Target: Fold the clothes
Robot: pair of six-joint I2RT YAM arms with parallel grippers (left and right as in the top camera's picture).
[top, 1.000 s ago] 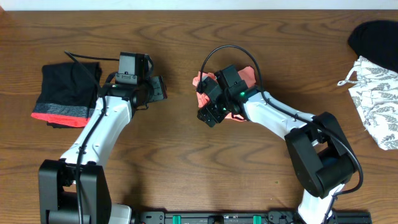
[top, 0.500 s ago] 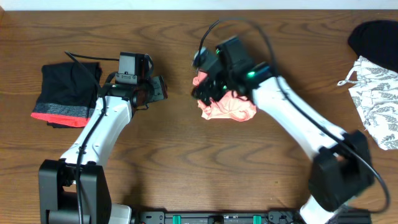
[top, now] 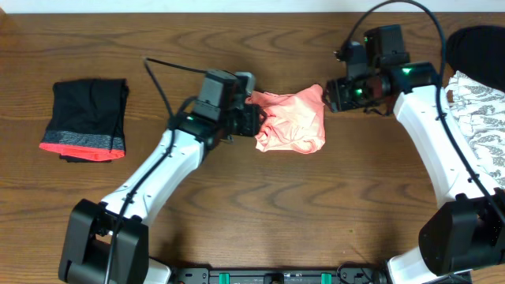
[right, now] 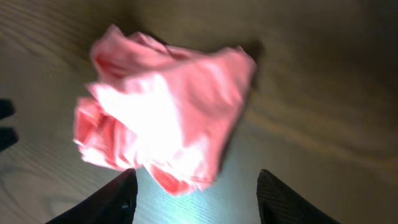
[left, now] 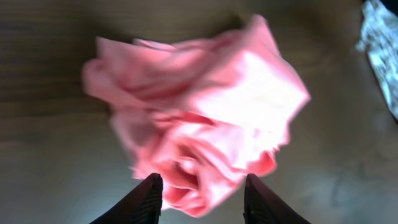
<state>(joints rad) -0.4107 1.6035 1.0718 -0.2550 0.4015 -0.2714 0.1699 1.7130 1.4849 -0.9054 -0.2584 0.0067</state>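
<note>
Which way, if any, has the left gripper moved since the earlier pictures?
Yes. The left gripper moved right, away from the folded black garment with the red band, to the left edge of the salmon-pink garment.

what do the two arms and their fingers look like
The left arm and right arm have white links with black joints and bases. A black cable loops off each wrist, and the right wrist shows a green light. The fingers are black and tapered.
</note>
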